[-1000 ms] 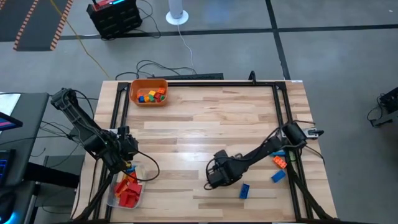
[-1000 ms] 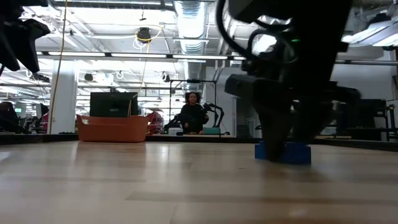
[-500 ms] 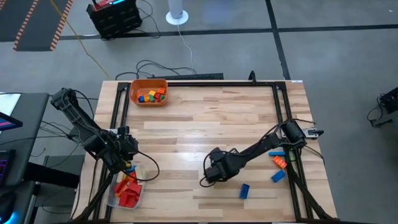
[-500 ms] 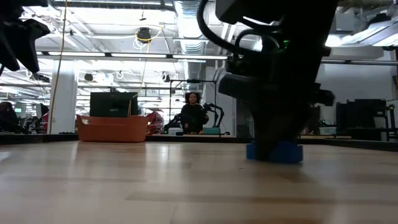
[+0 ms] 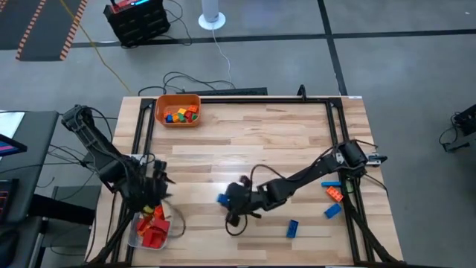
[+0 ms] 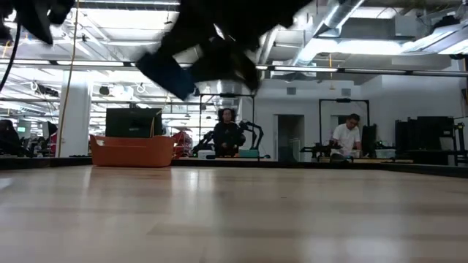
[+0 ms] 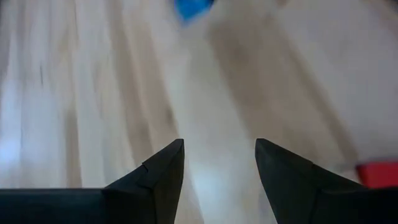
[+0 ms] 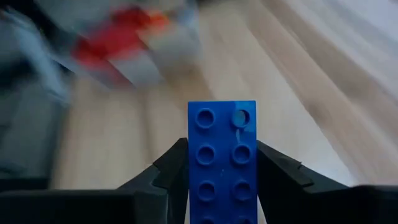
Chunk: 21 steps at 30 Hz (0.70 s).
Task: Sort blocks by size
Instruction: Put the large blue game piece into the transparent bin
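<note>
Right wrist view is showing the right gripper [image 8: 222, 171] clamping a long blue block [image 8: 222, 160]; overhead, it is hanging mid-table, while the left gripper [image 7: 219, 163], fingers apart and empty, is hovering beside the clear tub [image 5: 168, 232].

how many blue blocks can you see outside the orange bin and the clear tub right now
4: one long blue block held in the right end effector above mid-table, one on the table near the front, two by the right edge. Others may be hidden.

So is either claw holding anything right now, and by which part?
The right claw grips a long blue block by its long sides, lifted off the table. The left claw is open and empty.
</note>
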Motion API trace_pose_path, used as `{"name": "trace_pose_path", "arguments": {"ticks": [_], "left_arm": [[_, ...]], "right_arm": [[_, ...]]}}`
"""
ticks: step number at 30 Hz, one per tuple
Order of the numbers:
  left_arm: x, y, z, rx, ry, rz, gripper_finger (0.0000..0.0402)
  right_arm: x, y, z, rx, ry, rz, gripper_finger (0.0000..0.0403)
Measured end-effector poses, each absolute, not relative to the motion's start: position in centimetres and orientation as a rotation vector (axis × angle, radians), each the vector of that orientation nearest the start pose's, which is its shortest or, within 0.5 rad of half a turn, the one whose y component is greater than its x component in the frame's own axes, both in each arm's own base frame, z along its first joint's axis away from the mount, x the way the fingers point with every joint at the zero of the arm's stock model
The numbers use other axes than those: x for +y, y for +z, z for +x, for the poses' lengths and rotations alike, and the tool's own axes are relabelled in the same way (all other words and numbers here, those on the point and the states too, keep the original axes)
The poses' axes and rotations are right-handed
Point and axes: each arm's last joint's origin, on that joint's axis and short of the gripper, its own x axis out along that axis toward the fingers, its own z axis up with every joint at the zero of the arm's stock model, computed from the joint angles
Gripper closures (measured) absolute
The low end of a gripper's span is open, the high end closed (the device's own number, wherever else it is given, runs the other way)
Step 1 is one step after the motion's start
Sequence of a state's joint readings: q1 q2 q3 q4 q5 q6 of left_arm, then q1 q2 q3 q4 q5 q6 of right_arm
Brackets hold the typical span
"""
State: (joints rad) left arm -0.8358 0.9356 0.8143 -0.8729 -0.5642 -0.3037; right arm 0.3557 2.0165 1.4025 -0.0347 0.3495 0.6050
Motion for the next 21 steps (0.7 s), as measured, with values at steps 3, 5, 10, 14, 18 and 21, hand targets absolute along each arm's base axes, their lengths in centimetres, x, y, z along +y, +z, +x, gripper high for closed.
{"name": "trace_pose_path", "arguments": {"ticks": [3,5,10,14,18,21], "left_arm": [[-12.0,27.7,12.9,0.655,-0.219,0.455,0.0210],[-12.3,28.2,13.2,0.588,-0.259,0.509,0.0210],[-12.8,29.0,13.7,0.474,-0.319,0.625,0.0210],[-12.6,29.5,14.4,0.419,-0.310,0.685,0.0210],[-12.3,29.7,15.4,0.385,-0.279,0.725,0.0210],[-12.4,29.3,16.5,0.393,-0.293,0.766,0.0210]], "right_arm": [[13.6,20.4,43.1,0.482,-0.079,0.362,0.0229],[13.0,20.8,43.6,0.436,-0.036,0.365,0.0231],[11.2,21.7,44.5,0.369,0.065,0.395,0.0229],[10.2,22.4,45.0,0.309,0.135,0.424,0.0228],[9.5,22.9,45.3,0.260,0.159,0.433,0.0228],[9.5,22.9,45.3,0.254,0.162,0.414,0.0228]]}}
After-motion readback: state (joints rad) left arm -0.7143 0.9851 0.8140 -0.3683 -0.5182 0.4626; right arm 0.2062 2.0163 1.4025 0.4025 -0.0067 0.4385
